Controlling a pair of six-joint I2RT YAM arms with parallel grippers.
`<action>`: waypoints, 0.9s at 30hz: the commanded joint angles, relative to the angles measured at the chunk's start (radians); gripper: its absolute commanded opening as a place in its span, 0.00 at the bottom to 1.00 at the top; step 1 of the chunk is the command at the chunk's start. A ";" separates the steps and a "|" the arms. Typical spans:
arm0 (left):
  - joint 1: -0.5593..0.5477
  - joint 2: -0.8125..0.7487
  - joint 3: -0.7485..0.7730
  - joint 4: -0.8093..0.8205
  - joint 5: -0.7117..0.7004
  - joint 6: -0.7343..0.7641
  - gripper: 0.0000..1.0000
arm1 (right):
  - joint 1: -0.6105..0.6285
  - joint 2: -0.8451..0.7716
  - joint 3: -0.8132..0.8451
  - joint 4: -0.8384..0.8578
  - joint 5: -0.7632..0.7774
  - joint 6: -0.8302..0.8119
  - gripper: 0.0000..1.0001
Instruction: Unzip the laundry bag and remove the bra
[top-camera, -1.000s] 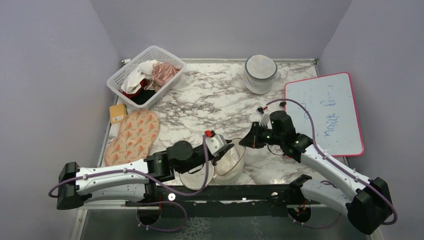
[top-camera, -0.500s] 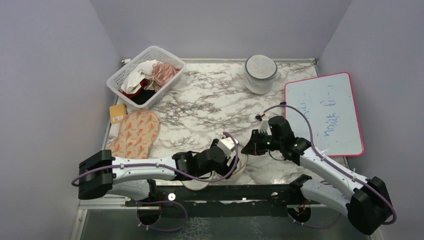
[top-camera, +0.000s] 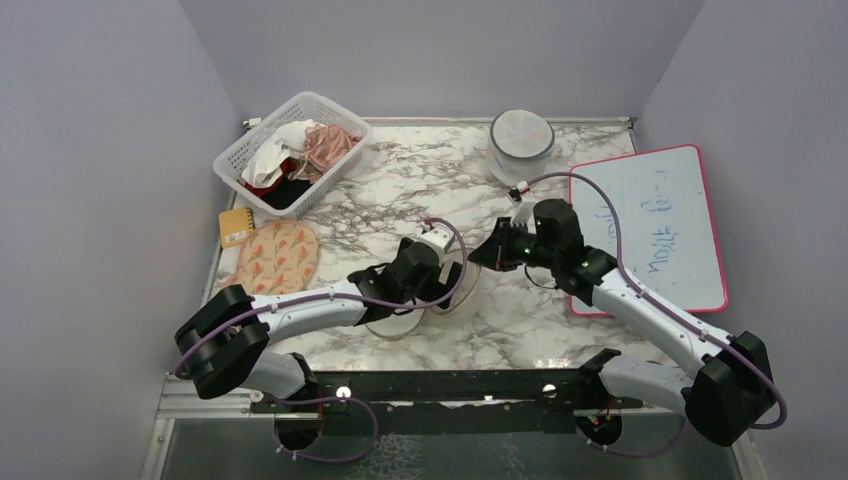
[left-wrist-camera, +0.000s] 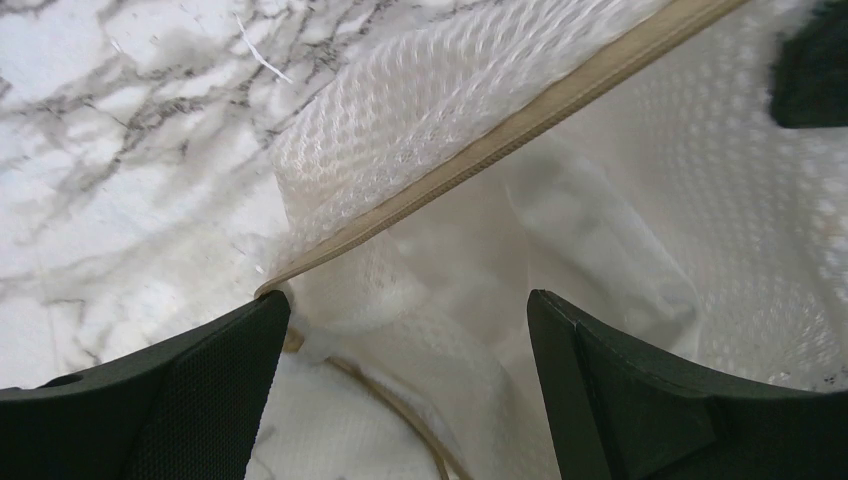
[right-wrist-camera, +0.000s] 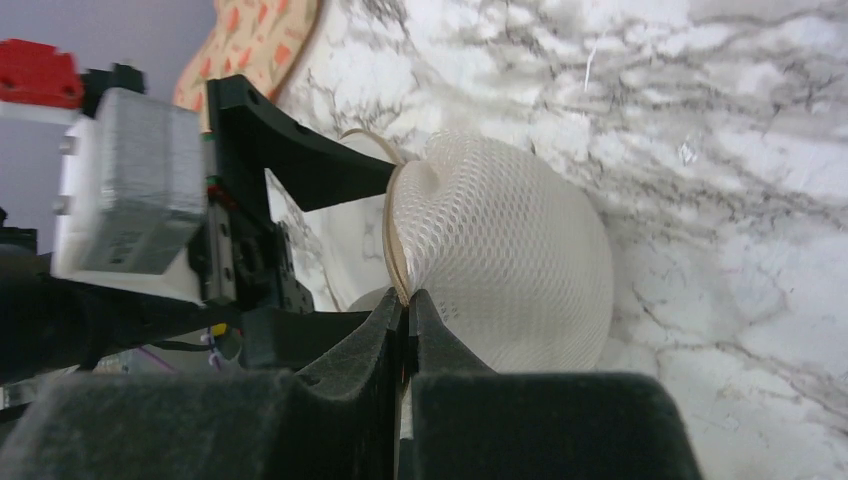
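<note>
Sideways, laundry bag (right-wrist-camera: 500, 270) facing left tool (left-wrist-camera: 408, 300)

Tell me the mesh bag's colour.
Cream; the laundry bag shows best in the right wrist view.

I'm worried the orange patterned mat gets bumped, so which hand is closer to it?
Left. The left hand is open at the laundry bag, on the side facing the mat; the right hand pinches the bag's rim beyond it, farther away.

Around the laundry bag (top-camera: 466, 290), the left gripper (left-wrist-camera: 408, 300) blocks 9 to 11 o'clock and the right gripper (right-wrist-camera: 405, 300) bars 1 to 2 — bare table (top-camera: 400, 200) opens at 12 and 5 — the whiteboard (top-camera: 650, 230) flanks 3.
</note>
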 joint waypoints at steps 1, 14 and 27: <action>0.054 0.033 0.085 0.002 0.045 0.147 0.84 | 0.003 -0.033 -0.015 0.028 0.055 -0.031 0.01; 0.059 -0.106 0.021 0.063 0.341 0.039 0.55 | 0.004 -0.091 -0.281 0.140 -0.150 0.046 0.01; -0.046 -0.025 0.020 0.149 0.297 0.049 0.30 | 0.004 -0.197 -0.246 -0.010 0.052 0.061 0.01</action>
